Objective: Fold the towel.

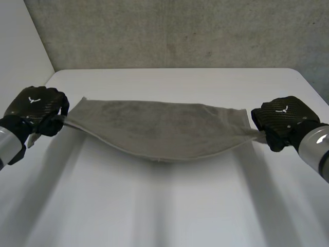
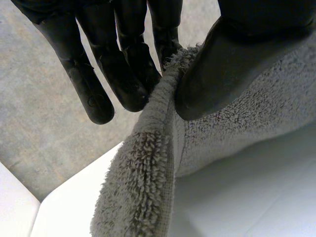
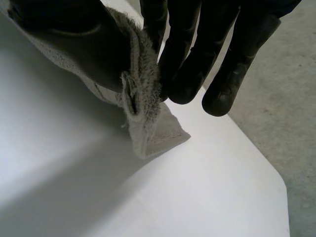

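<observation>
Carefully: your left hand (image 1: 36,110) and right hand (image 1: 281,121) each pinch a towel (image 1: 154,128) end; lower both level so the middle sagging between them lands flat.

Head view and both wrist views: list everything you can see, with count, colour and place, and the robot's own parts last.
towel: 1, grey, stretched between the two hands over the table, middle sagging
table: 1, white, beneath the towel
wall: 1, grey, behind the table's far edge
left hand: 1, black, pinching the towel's left end between thumb and fingers
right hand: 1, black, pinching the towel's right end between thumb and fingers
arms: 2, grey, at the near left and right sides
</observation>
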